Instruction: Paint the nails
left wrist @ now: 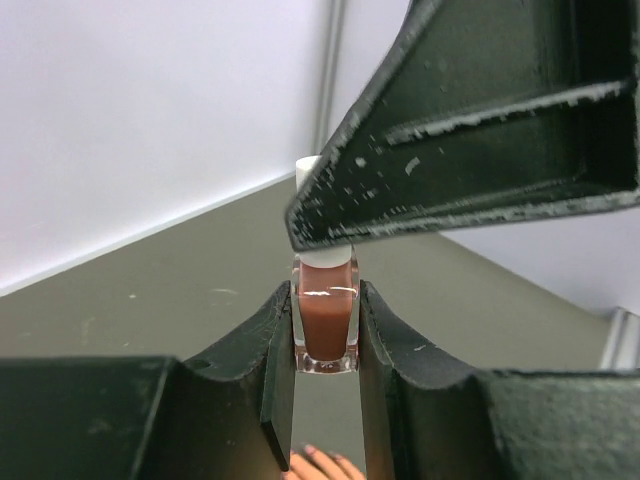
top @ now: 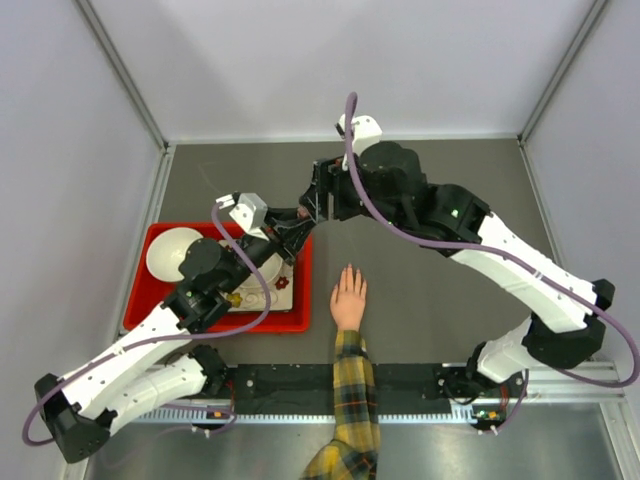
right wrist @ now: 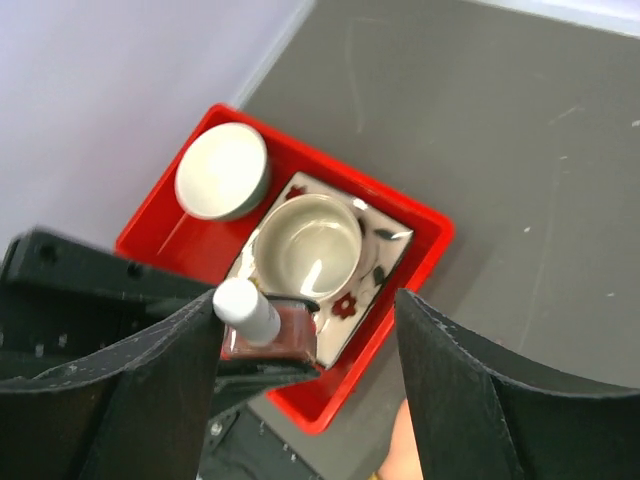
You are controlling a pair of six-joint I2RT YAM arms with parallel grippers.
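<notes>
Top view: a human hand (top: pixel 349 298) lies flat on the grey table (top: pixel 450 190) just below the middle of the frame. Its fingers (top: pixel 349 275) point toward the top edge, and a plaid sleeve (top: pixel 352 400) trails down to the bottom. Left of it sits a red tray (top: pixel 140 305) holding a pale bowl (top: pixel 172 252). The left gripper (top: pixel 292 232) and right gripper (top: pixel 316 205) meet over the tray's upper right corner, above and left of the hand.

Left wrist view: the left gripper (left wrist: pixel 327 300) is clamped on a polish bottle (left wrist: pixel 326 330) of reddish-brown lacquer, which stands upright between its fingers. The white cap (left wrist: pixel 310 165) is mostly hidden behind a dark finger of the other gripper at upper right. At the bottom edge, below the bottle, one of the nails (left wrist: pixel 318 453) shows pale pink on a fingertip.

Right wrist view: the right gripper (right wrist: pixel 308 310) has its jaws spread wide. The cap (right wrist: pixel 248 310) stands between them, close to the finger at lower left, and is not gripped. Behind it, the tray (right wrist: pixel 425 215) holds the bowl (right wrist: pixel 222 170) and a cup (right wrist: pixel 308 245) on a flowered plate (right wrist: pixel 385 250).
</notes>
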